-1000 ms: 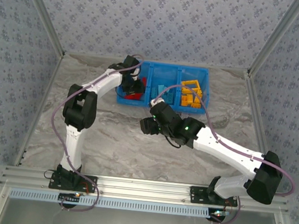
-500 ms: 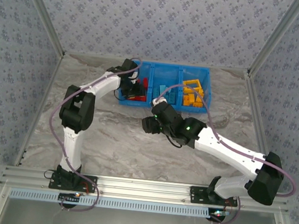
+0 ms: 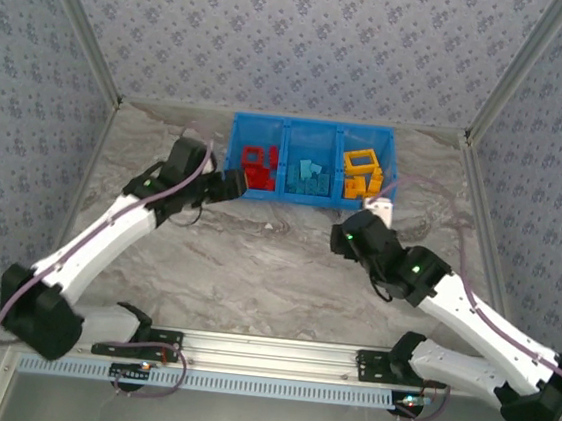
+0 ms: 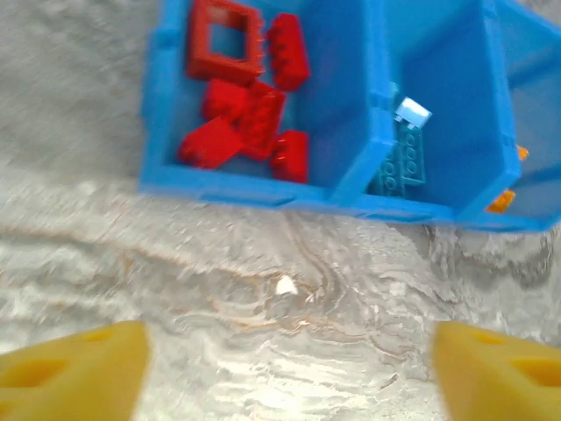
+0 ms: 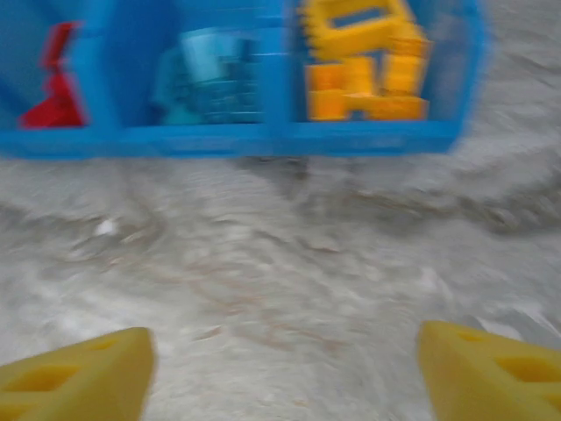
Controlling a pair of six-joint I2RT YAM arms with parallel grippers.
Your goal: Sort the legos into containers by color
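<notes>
Left hand (image 4: 280, 375) and right hand (image 5: 280, 368) have left the tray (image 3: 294, 198), wide open, empty; legos (image 3: 257, 168) lie color-sorted.

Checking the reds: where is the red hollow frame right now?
Top view: the red frame lies in the blue tray's left compartment, at its far end, with other red bricks just nearer the arms.

At upper centre, the tray (image 3: 307, 199) is bright blue. Its left compartment holds red bricks (image 3: 258, 165), the middle one light blue bricks (image 3: 307, 176), the right one yellow-orange bricks (image 3: 362, 174). The desk (image 3: 255, 268) is grey-white, marble-veined. The walls (image 3: 299, 41) are pale grey-blue with a small floral print. The left pincer (image 4: 289, 355) and right pincer (image 5: 285, 355) have yellow fingers.
</notes>
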